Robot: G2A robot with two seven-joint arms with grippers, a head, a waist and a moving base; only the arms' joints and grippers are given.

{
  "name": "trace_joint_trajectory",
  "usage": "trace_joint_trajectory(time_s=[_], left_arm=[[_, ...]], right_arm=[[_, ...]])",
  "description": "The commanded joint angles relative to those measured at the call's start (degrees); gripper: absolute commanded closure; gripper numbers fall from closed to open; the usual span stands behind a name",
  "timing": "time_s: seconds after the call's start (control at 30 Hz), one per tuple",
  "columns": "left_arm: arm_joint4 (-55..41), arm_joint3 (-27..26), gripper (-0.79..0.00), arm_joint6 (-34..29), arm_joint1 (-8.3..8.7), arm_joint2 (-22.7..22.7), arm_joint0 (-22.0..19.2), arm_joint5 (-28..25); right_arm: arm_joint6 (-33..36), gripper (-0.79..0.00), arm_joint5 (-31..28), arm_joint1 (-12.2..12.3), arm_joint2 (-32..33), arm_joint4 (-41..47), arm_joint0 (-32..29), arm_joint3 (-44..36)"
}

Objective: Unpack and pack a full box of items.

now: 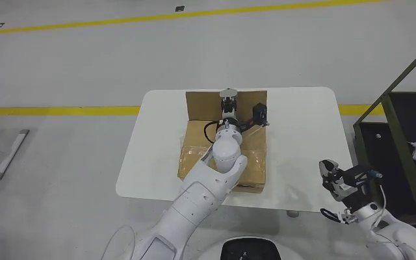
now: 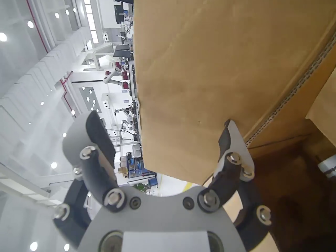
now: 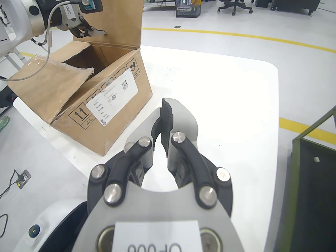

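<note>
Left gripper [image 2: 160, 120] is up at the far side of the brown cardboard box [image 1: 192, 156], its black-padded fingers [image 2: 99, 132] spread wide on either side of the upright far flap [image 2: 210, 53]. One finger lies against the flap near its lower corner, and the other stands clear of the cardboard. From the top view this gripper [image 1: 227, 97] sits at the middle of the raised flap [image 1: 207, 104], with its arm stretched across the open box from the near side. The right wrist view shows the same gripper [image 3: 93, 31] at the inner face of the flap [image 3: 120, 16], above the box's dark opening. The box [image 3: 123, 121] stands around the middle of the rounded white table [image 1: 305, 130]. Its near flap [image 3: 47, 85] is folded down over part of the opening, with clear tape wrinkled along its torn edge. A white printed label [image 3: 113, 98] is stuck on the side wall facing the right arm. Right gripper [image 3: 164, 106] is well apart from the box, above the table's [image 3: 210, 93] near right corner. Its ribbed black pads [image 3: 165, 121] are pressed together with nothing between them, and in the top view it [image 1: 328, 170] is beside a dark green metal frame [image 1: 383, 136] standing off the table's right end.
</note>
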Motion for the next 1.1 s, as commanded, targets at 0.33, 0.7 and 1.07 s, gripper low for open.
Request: trace_joint_trajectory(time_s=[0.33,0.7,1.07], left_arm=[[-1.51,5.50,-0.785,1.14,-2.62,0.54,-3.19,1.51],[-3.62,7.22,-0.785,2.90,-4.22,-0.19,-3.52,2.21],[-3.39,-19.50,-0.785,4.07,-0.01,-10.76,11.80,-6.04]], right_arm=[[0.31,0.000,0.05,-0.09,-0.46,-0.18,0.35,-0.01],[0.86,0.000,-1.29,-0.11,0.30,3.15,0.74,0.26],[16.54,0.000,-17.44,1.23,3.71,19.95,3.91,2.01]])
